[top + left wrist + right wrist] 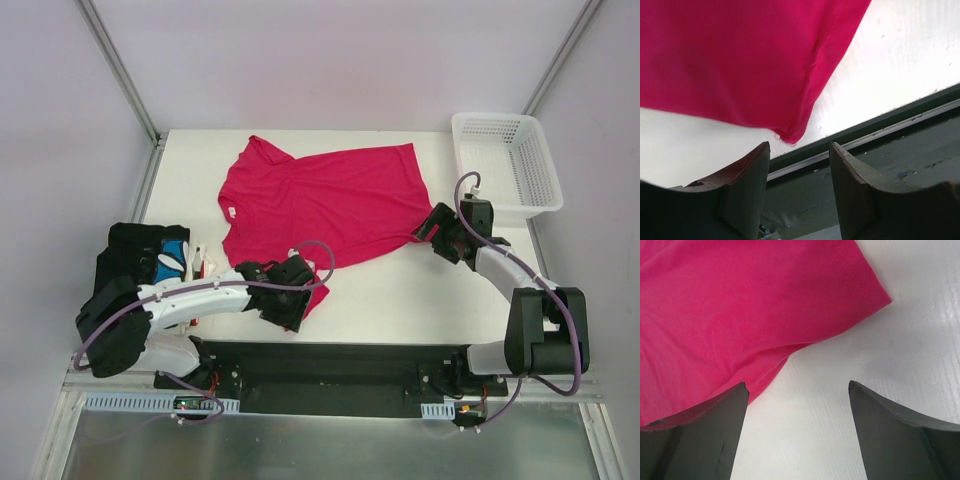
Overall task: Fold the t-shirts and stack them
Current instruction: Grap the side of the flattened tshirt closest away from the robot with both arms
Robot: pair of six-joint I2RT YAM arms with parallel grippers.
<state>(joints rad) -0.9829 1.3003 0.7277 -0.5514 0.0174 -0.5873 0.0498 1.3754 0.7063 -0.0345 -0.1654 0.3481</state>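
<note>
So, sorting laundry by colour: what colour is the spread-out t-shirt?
Plain crimson-pink; the t-shirt shows best in the top external view.

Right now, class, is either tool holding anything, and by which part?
Nothing is held. The left tool and the right tool are both open, each at an edge of the crimson-pink cloth t-shirt.

A white plastic lattice basket sits at the far right corner of the white table, a black rail runs along the table's near edge with a dull metal sheet below it, and slanted aluminium posts rise against pale walls.
</note>
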